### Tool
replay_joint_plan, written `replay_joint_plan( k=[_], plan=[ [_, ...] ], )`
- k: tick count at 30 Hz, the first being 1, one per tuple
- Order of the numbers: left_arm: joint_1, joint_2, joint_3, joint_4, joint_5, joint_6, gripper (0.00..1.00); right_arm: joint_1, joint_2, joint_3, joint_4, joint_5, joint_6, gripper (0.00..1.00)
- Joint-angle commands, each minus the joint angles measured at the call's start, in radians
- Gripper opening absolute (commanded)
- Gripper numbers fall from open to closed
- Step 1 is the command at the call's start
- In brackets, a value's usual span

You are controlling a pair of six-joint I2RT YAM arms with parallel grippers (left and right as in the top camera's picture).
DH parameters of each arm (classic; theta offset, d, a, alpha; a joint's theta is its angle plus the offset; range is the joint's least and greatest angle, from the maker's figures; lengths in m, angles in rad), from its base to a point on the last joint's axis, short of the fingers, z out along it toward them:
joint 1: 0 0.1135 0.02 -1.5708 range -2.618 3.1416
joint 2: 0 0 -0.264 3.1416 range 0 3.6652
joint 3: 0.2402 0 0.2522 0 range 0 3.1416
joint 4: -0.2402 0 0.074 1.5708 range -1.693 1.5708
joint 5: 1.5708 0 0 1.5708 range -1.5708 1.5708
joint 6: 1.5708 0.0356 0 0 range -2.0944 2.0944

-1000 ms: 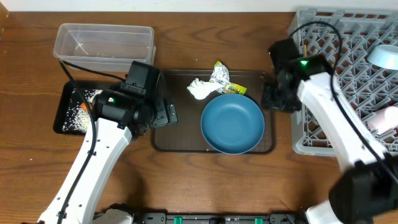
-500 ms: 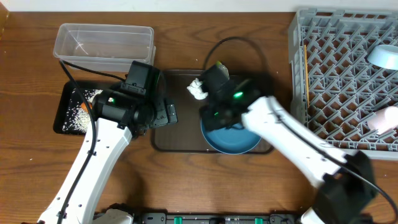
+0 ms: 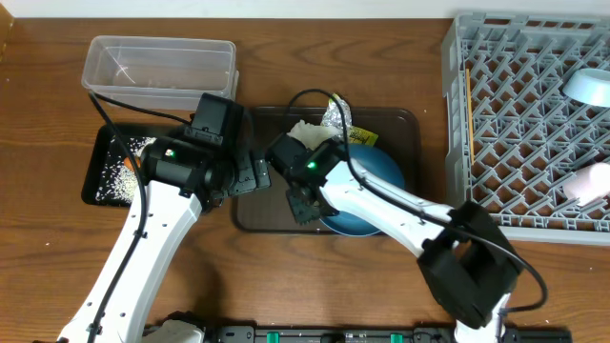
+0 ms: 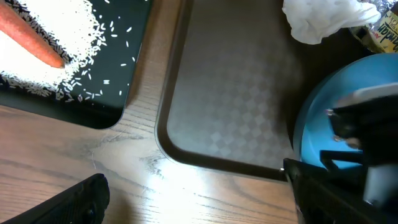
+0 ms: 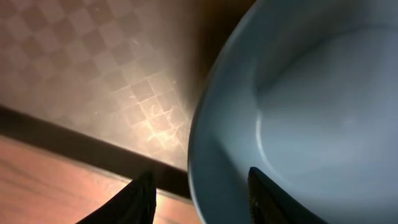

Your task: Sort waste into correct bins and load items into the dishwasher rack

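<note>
Overhead and wrist views of the desk (image 3: pixel 57 276). The brown serving tray (image 3: pixel 259 211) lies at the desk's middle. The dark blue plate (image 3: pixel 389 173) rests in the tray's right half and reaches to its front rim. The right gripper (image 5: pixel 200 173) hangs at the plate's left rim with jaws partly apart — one finger over the plate's inner slope, the other over the tray floor — and grips nothing. The left gripper (image 3: pixel 255 173) sits at the tray's left edge, jaws spread wide and empty. Along the tray's rear edge lie the crumpled tissue (image 4: pixel 323 18) and, just to its right, the silver and yellow-green wrapper (image 3: pixel 338 116). The black tray (image 3: pixel 95 186), near the desk's left edge, holds loose rice (image 4: pixel 62 62) and the carrot (image 4: pixel 28 31). The clear tub (image 3: pixel 157 59) stands just behind it. The grey rack (image 3: pixel 534 133) fills the desk's rear right corner: chopsticks (image 3: pixel 468 100) lie along its left edge, and the light blue bowl (image 3: pixel 586 86) and white cup (image 3: pixel 589 181) sit at its right edge.
</note>
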Motion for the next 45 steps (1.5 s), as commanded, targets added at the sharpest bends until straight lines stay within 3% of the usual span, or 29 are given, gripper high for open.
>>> replay_joint_plan(
  k=[1,7,12,14,25,28,32,40,45],
  plan=[
    [-0.002,0.002,-0.002,0.000,-0.002,-0.009,0.98,0.017,0.038,-0.006,0.005,0.031,0.026,0.47],
    [-0.002,0.002,-0.002,0.000,-0.002,-0.009,0.98,0.014,0.042,-0.006,0.018,0.035,0.034,0.44],
    [-0.002,0.002,-0.002,0.000,-0.002,-0.009,0.98,-0.004,0.042,-0.006,0.017,0.035,0.034,0.23],
    [-0.002,0.002,-0.002,0.000,-0.002,-0.009,0.98,-0.013,0.043,-0.006,0.017,0.035,0.033,0.20],
    [-0.002,0.002,-0.002,0.000,-0.002,-0.009,0.98,-0.034,0.073,-0.034,0.036,0.044,0.033,0.25],
    [-0.002,0.002,-0.002,0.000,-0.002,-0.009,0.98,-0.044,0.073,-0.037,0.034,0.050,0.033,0.21],
    [-0.002,0.002,-0.002,0.000,-0.002,-0.009,0.98,-0.068,0.072,-0.036,0.035,0.049,0.033,0.01],
    [-0.002,0.002,-0.002,0.000,-0.002,-0.009,0.98,-0.141,0.010,-0.009,0.019,-0.050,-0.041,0.01],
    [-0.002,0.002,-0.002,0.000,-0.002,-0.009,0.98,-0.224,-0.126,0.041,0.009,-0.179,-0.085,0.01]
  ],
)
